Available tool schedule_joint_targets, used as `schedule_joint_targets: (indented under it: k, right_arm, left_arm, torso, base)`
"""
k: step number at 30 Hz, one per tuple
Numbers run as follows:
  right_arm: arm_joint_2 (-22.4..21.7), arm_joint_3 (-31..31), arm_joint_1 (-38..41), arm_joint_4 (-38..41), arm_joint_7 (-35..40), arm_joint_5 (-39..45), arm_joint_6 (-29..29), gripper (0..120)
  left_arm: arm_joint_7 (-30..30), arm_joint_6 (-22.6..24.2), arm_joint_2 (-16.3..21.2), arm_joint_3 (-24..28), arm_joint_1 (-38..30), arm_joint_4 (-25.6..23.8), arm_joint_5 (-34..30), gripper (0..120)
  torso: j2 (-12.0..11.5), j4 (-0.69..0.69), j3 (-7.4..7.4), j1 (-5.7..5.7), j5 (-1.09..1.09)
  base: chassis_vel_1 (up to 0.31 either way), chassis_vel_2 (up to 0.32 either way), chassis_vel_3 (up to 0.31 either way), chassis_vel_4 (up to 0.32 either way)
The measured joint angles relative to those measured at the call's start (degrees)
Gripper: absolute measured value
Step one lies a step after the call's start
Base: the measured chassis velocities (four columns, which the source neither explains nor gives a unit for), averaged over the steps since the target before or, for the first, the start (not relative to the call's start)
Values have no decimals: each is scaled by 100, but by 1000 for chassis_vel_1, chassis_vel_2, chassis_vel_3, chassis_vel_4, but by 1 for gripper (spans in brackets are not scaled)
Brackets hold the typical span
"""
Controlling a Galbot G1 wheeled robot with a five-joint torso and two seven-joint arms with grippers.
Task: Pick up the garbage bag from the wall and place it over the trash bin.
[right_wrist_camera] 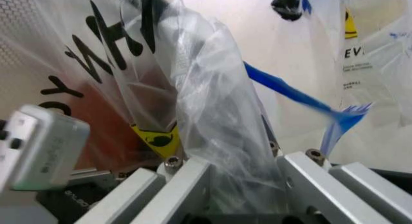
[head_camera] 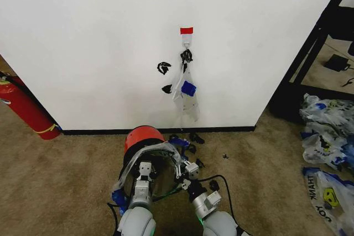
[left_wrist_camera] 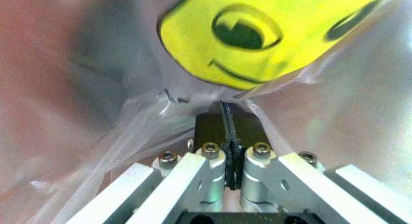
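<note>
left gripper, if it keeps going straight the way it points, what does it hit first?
Left gripper is shut on the bag; straight ahead is more bag film, its smiley print first. Behind that probably the bin, but depth is unclear.

Floor (head_camera: 66, 181): you see tan carpet across the lower frame.
On it: trash bin (head_camera: 145, 139) lower centre, fire extinguisher (head_camera: 25, 109) left edge, printed bags (head_camera: 326, 153) right edge.

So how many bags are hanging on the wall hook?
1: a slim clear bag on the hook under the red tape; another could hide behind it. Left hand and right hand are at the garbage bag over the trash bin.
</note>
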Motion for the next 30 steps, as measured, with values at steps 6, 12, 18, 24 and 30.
schedule_joint_targets:
  k: [6,12,18,24,30]
  right_arm:
    - [134,129,227,-303,21,222,71,0]
    - [246,168,434,-490,169,531,-72,0]
    - [285,246,672,-538,457,1157,-526,0]
    - [151,421,778,-338,983,2088,-1027,0]
    - [11,502,668,-13,1238,2530,-1256,0]
  left_arm:
    - [254,-291,152,31,537,-629,457,0]
    - [706,-535,298,104,1074,-1151,1000,3]
    - [1600,-1409,566,18,1700,-1586,1429,25]
    - [1462,-1816,899,-624,1890,-2077,1226,50]
    - [1340,-1695,1031,-1002,1724,-2127,502,68]
  torso:
    - [0,1,0,0,0]
    - [0,1,0,0,0]
    - [0,1,0,0,0]
    - [0,0,0,0,0]
    - [0,0,0,0,0]
  base:
    - [0,0,0,0]
    - [0,0,0,0]
    - [0,0,0,0]
    - [0,0,0,0]
    - [0,0,0,0]
